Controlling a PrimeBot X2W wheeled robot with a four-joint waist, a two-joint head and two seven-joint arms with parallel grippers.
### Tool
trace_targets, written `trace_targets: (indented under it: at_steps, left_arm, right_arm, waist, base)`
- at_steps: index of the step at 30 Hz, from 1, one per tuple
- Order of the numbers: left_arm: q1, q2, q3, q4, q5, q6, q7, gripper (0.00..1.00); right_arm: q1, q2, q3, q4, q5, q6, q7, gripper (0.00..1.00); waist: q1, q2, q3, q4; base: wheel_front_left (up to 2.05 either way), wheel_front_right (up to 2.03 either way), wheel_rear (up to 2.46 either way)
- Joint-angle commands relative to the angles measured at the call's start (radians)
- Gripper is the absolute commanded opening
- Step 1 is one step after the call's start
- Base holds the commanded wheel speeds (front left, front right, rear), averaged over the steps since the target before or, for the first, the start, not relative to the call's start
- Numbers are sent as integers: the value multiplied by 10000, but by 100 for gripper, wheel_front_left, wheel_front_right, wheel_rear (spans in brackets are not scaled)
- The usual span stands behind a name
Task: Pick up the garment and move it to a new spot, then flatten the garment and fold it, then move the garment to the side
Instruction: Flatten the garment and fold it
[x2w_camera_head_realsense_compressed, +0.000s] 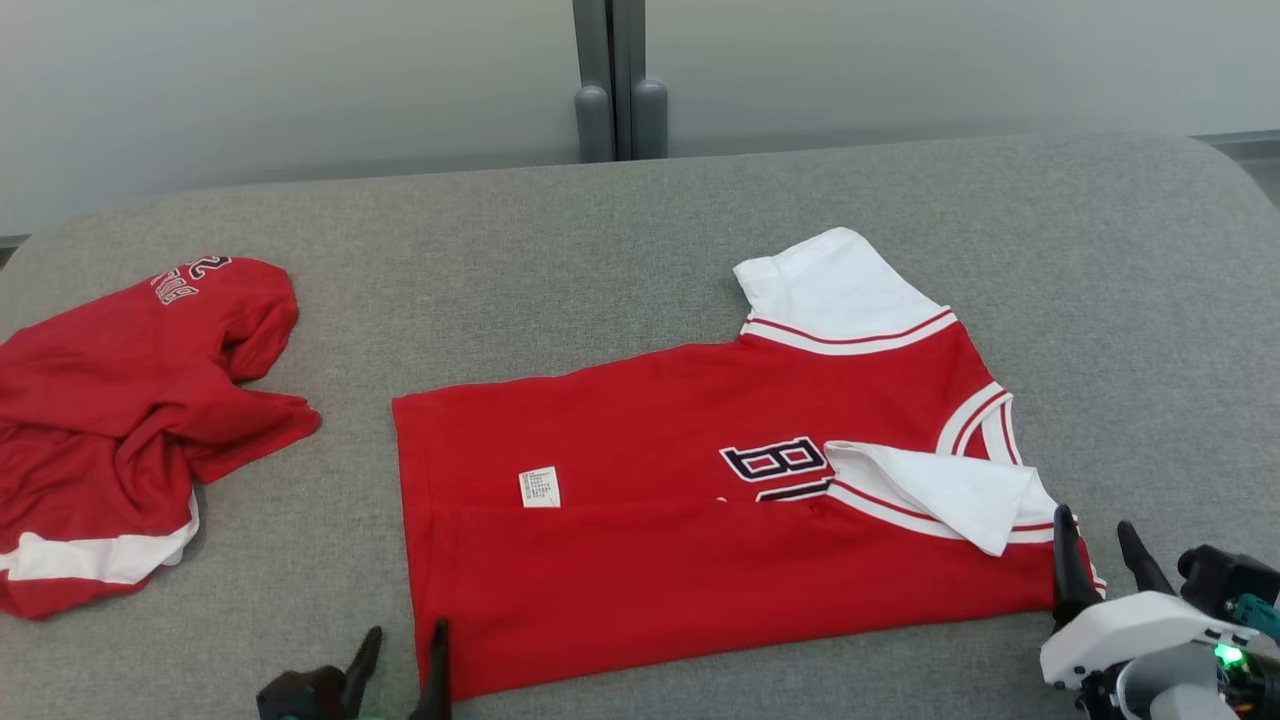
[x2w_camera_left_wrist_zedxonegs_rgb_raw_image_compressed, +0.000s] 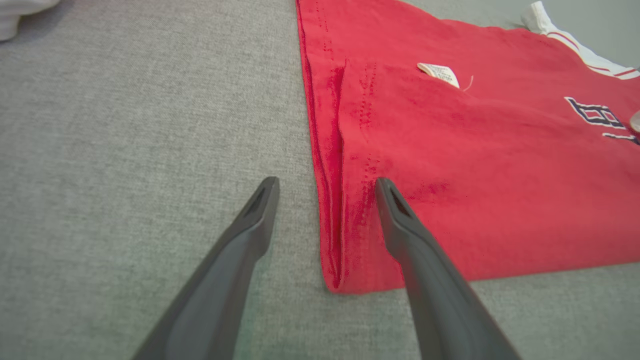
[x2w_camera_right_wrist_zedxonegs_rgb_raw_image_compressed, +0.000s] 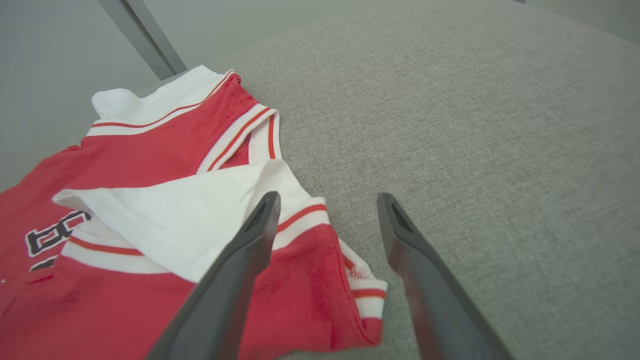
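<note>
The left tool (x2w_camera_left_wrist_zedxonegs_rgb_raw_image_compressed: 326, 181) has its two dark fingers spread wide with nothing between them; in the left wrist view one finger lies over bare grey table (x2w_camera_head_realsense_compressed: 640, 230) and the other over red cloth, so the tool straddles the hem edge at the near corner of the garment (x2w_camera_head_realsense_compressed: 650, 520). Whether the fingers touch the cloth cannot be told. The right tool (x2w_camera_right_wrist_zedxonegs_rgb_raw_image_compressed: 328, 196) is likewise parted and grips nothing; in the right wrist view one finger crosses the shoulder corner with its red and white trim, and the other stands over the table just beside it. The garment, a red jersey with white sleeves, lies in the middle of the table, stretched from the left tool to the right tool, its near long side folded up over the body. A small white care label (x2w_camera_head_realsense_compressed: 540, 487) shows at the fold line. The near sleeve (x2w_camera_head_realsense_compressed: 940, 490) is turned inward across the chest, partly covering the dark lettering (x2w_camera_head_realsense_compressed: 778, 462), while the far sleeve (x2w_camera_head_realsense_compressed: 840, 285) sticks out flat toward the back. Well apart, at the table's left edge, a second red garment (x2w_camera_head_realsense_compressed: 130, 400) lies crumpled. Behind the table stands a grey post (x2w_camera_head_realsense_compressed: 612, 80) against a pale wall.
</note>
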Motion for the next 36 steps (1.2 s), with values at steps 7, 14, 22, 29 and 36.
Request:
trace_targets:
  at_steps: [7,14,22,29,36]
  left_arm:
    - [-1758,382,309,-304,118,24,17,100]
    - [-3974,1164,-731,608,-604,24,15,100]
    - [-5327,1697,-1496,1434,-1487,24,17,100]
    - [-5797,1994,-2264,1670,-2041,24,34,41]
    - [-5961,1996,-3144,1485,-2226,24,57,0]
  right_arm:
    - [-1191,-44,-35,-547,-1103,-15,-21,100]
    - [-2768,-47,360,-351,-1881,-15,-21,100]
    - [-4088,-49,761,28,-2205,-15,-21,100]
    - [-5624,-47,831,735,-3260,-16,-21,100]
    - [-7382,-44,283,1891,-4519,-16,666,100]
  waist:
    - [0,-1,1013,29]
    - [0,-1,2201,-51]
    - [0,-1,3156,-166]
    - [0,-1,3670,-59]
    - [0,-1,3932,408]
  base:
    - [0,0,0]
    - [0,0,0]
    - [0,0,0]
    - [0,0,0]
    - [0,0,0]
